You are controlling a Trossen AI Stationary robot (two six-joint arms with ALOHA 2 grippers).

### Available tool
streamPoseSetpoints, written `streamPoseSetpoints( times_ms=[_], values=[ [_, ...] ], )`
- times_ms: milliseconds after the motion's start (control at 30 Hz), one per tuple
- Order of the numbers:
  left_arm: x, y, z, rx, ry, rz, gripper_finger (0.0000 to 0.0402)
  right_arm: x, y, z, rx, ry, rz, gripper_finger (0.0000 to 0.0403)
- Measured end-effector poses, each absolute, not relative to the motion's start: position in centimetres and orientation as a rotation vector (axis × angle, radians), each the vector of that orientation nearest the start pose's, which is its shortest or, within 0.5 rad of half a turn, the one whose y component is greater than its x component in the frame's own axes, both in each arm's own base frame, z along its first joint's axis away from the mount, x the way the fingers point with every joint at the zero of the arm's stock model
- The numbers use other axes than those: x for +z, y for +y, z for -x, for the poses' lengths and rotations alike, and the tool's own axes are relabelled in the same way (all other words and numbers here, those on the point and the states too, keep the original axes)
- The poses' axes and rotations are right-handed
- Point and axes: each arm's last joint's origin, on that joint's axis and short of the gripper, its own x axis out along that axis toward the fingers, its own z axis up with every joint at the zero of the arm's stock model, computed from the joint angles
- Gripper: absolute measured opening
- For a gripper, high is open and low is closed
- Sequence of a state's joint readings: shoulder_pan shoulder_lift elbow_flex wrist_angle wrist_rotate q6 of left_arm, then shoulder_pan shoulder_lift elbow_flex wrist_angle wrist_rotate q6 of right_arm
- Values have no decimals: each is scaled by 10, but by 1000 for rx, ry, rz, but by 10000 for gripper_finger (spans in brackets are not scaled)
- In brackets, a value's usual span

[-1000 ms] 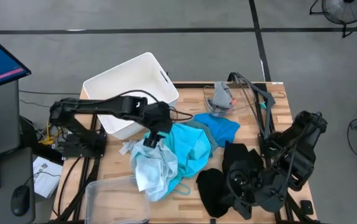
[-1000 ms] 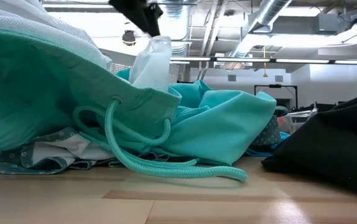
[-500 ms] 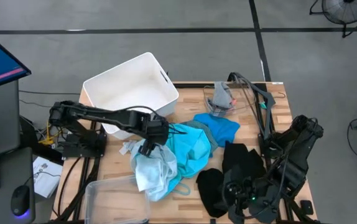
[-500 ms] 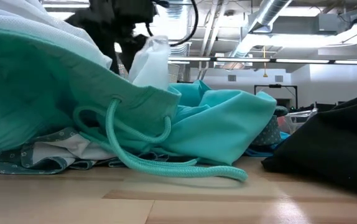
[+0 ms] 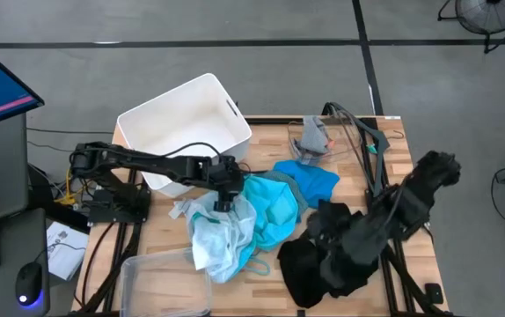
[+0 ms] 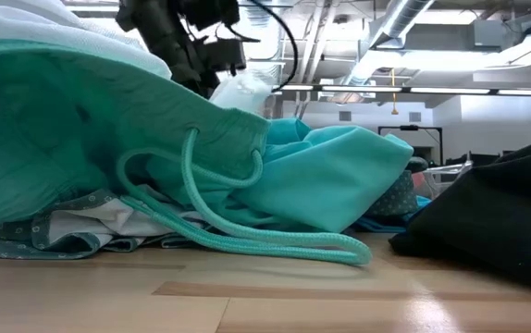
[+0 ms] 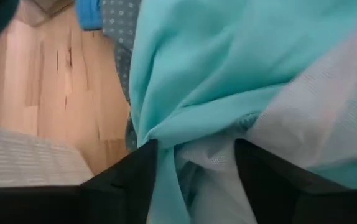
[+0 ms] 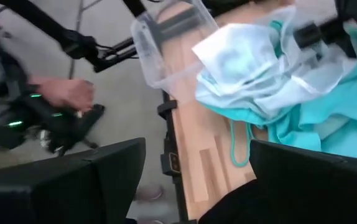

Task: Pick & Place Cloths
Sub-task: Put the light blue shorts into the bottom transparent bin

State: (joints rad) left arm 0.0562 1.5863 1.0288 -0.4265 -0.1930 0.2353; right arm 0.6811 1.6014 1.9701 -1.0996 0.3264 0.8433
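turquoise shirt point(image 5: 274, 211): bright turquoise | pale cloth point(image 5: 217, 239): whitish light blue mesh | blue shirt point(image 5: 316, 183): saturated blue | black clothes point(image 5: 310, 260): plain black | dotted cloth point(image 7: 117, 25): grey-teal, small white dots | bin point(image 5: 178, 123): white | desk point(image 5: 406, 158): light wood grain

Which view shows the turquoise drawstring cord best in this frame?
The low view: the drawstring cord loops out of the turquoise garment and trails along the table in plain sight. The right wrist view shows a short stretch of it, the high view only a sliver, the left wrist view none.
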Motion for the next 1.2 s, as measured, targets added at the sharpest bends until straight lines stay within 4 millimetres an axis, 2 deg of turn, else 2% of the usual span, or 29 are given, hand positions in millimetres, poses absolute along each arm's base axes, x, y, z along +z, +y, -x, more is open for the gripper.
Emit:
streamPoseSetpoints(
  times_ms=[100,200,233,333,400,533,633,833,1000,1200],
  values=[
    [189,32,-319,128,1042,-256,120,462,170,-234,84,700,-456,281],
    [173,38,-322,144,1090,-221,34,472,159,-223,79,655,-468,281],
    [170,38,-323,140,1099,-205,18,474,157,-221,62,638,-473,281],
    [173,35,-325,132,1095,-187,5,475,155,-217,-25,595,-470,279],
    [190,29,-325,107,1048,-192,2,470,156,-216,-106,596,-447,274],
    [249,9,-313,59,862,-192,0,449,167,-220,-269,644,-393,260],
    [293,-8,-293,30,699,-119,0,433,177,-229,-356,668,-388,253],
    [372,-34,-232,-16,368,35,0,400,198,-263,-410,716,-344,249],
    [417,-43,-183,-75,93,135,0,376,204,-297,-395,739,-215,250],
    [443,-50,-142,-198,-92,283,1,356,174,-346,-504,707,-253,270]
  ],
)
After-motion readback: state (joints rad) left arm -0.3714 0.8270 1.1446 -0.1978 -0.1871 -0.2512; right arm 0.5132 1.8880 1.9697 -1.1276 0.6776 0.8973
